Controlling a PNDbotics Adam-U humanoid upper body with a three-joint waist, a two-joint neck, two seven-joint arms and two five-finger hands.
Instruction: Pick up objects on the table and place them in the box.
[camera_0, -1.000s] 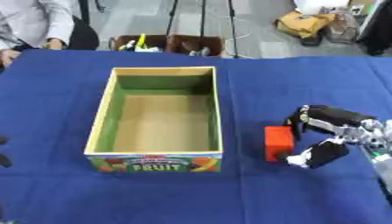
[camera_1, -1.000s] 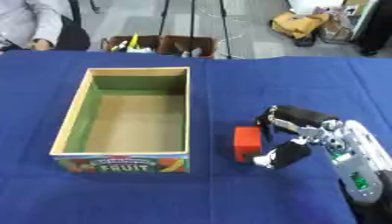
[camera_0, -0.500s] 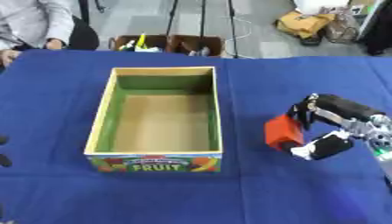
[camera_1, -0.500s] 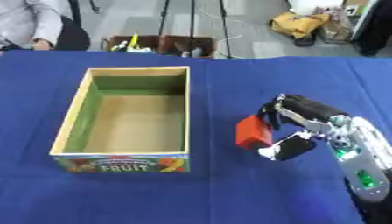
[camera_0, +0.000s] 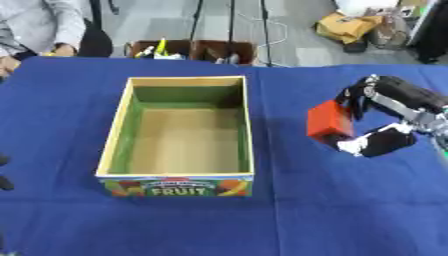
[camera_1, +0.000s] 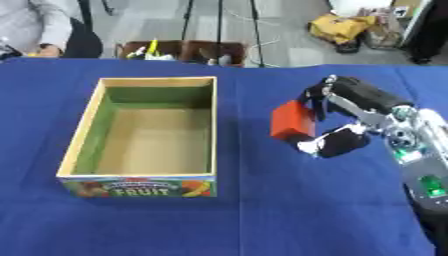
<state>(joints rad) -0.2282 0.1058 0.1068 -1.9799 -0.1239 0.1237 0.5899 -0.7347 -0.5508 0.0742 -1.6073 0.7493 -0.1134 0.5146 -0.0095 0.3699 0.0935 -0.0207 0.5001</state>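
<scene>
A red block (camera_0: 330, 122) hangs above the blue table to the right of the box, pinched between the fingers and thumb of my right hand (camera_0: 385, 115). The open wooden box (camera_0: 179, 170) with green inner walls and a "FRUIT" label stands at the centre-left; nothing shows inside it. The block is lifted clear of the cloth and sits about a hand's width from the box's right wall. Only a dark sliver of my left hand (camera_0: 4, 172) shows at the left edge.
The blue cloth (camera_0: 332, 210) covers the whole table. Beyond the far edge are a brown crate (camera_0: 192, 50) with tools and a seated person at the far left corner.
My right hand has lifted the red block off the table and carried it up and slightly right, away from the box.
</scene>
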